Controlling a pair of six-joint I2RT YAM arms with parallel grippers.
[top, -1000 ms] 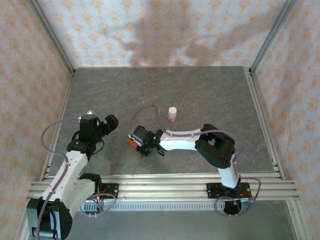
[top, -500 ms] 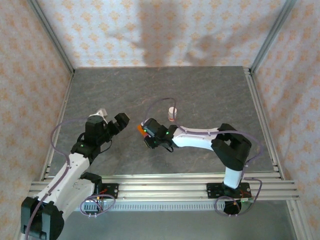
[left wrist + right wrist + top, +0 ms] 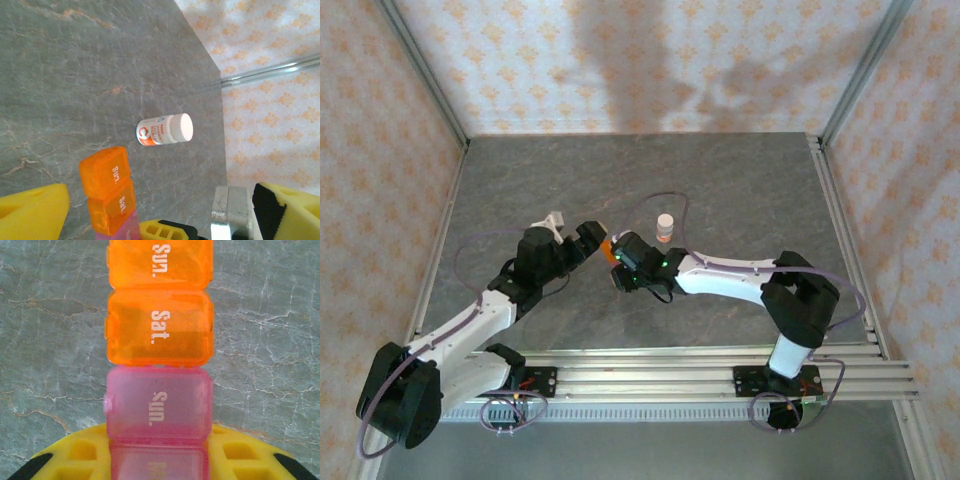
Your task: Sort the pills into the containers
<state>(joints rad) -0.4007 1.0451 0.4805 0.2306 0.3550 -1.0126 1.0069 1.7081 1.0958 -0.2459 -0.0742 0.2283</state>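
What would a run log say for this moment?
right gripper: shut on containers | left gripper: open, near orange end | bottle: apart, on table

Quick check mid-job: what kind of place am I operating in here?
Probably an enclosed robot test cell: patterned panel walls in aluminium framing, a grey stone-look tabletop, mounting rails at the near edge.

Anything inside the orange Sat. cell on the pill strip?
Sat. cell of the pill strip: lid shut. Through the translucent orange only vague darker patches show, no distinct pill; the tinted lid hides the rest.
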